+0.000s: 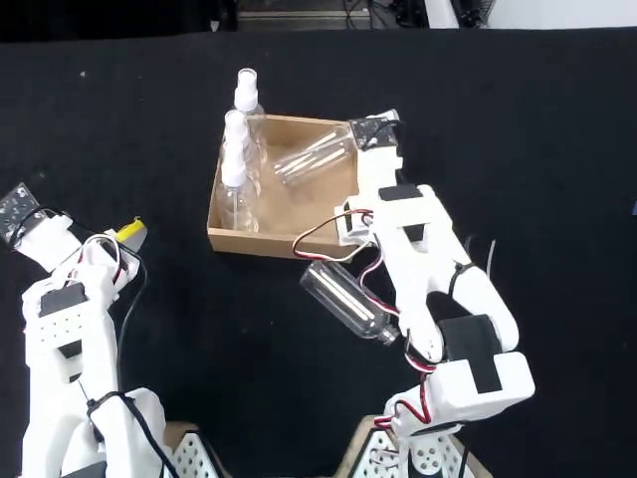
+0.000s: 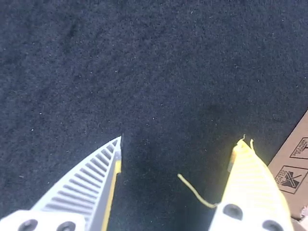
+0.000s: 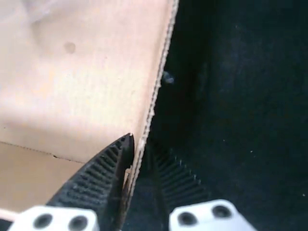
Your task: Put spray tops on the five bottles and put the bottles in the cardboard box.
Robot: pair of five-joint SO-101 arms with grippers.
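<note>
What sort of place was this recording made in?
Probably a robotics lab bench: a black cloth-covered table, a white left arm and right arm mounted at its near edge, and a cardboard box holding clear bottles.

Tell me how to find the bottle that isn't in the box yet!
Find the cardboard box in the middle of the black table. Just off its near corner, next to the white right arm, a clear bottle lies on its side. It is the only bottle lying flat on the table, and its neck has no white spray top.
</note>
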